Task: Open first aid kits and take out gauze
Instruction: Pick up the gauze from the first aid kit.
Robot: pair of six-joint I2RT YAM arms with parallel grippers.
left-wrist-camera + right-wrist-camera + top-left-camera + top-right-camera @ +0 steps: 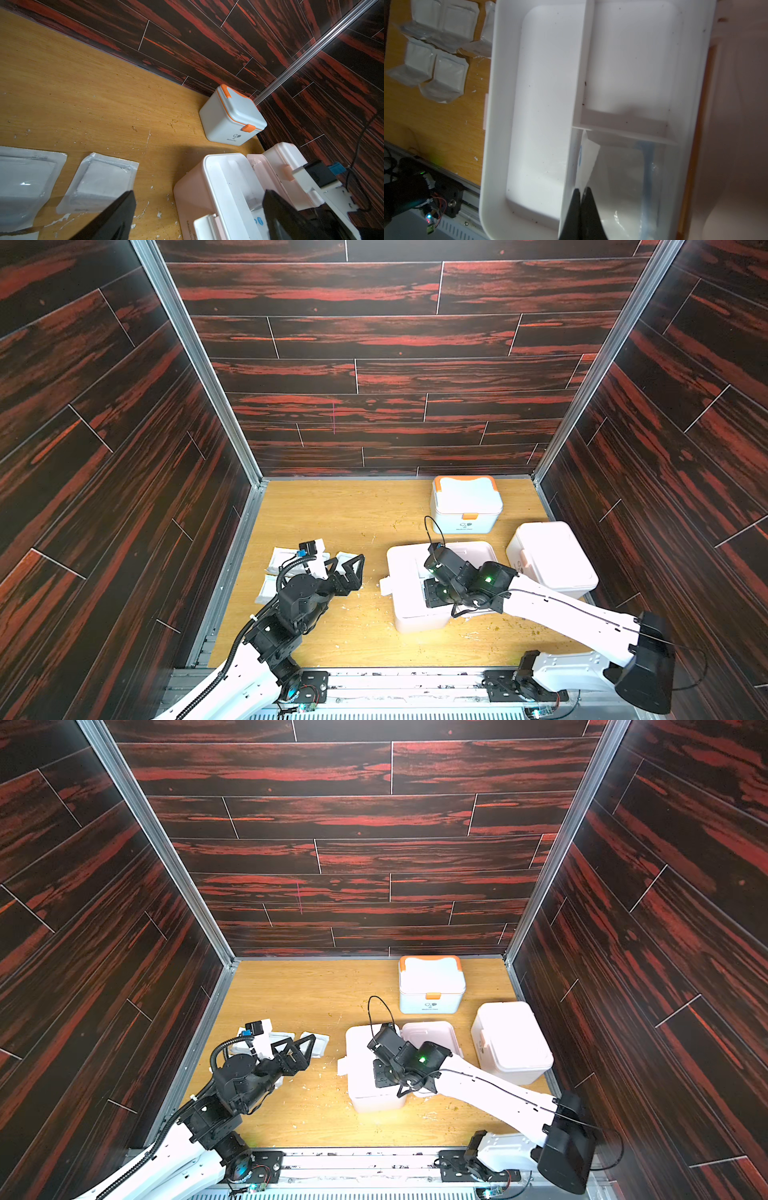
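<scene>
Right wrist view: five flat white gauze packets (448, 76) are counted on the table (436, 128) beside the open kit (492, 145). Another packet (616, 176) lies inside, at the pressed-together right gripper (580, 191). Three kits are counted, with the orange-trimmed kit (465, 506) and the pinkish kit (552, 560) closed. The left gripper (358, 570) is spread.

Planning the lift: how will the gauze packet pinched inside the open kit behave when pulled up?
Probably floppy: the gauze packet looks thin, its corner curling up against the divider. Likely light, like the flat packets on the table. Its glossy film may slip, since the right gripper pinches only an edge.
</scene>
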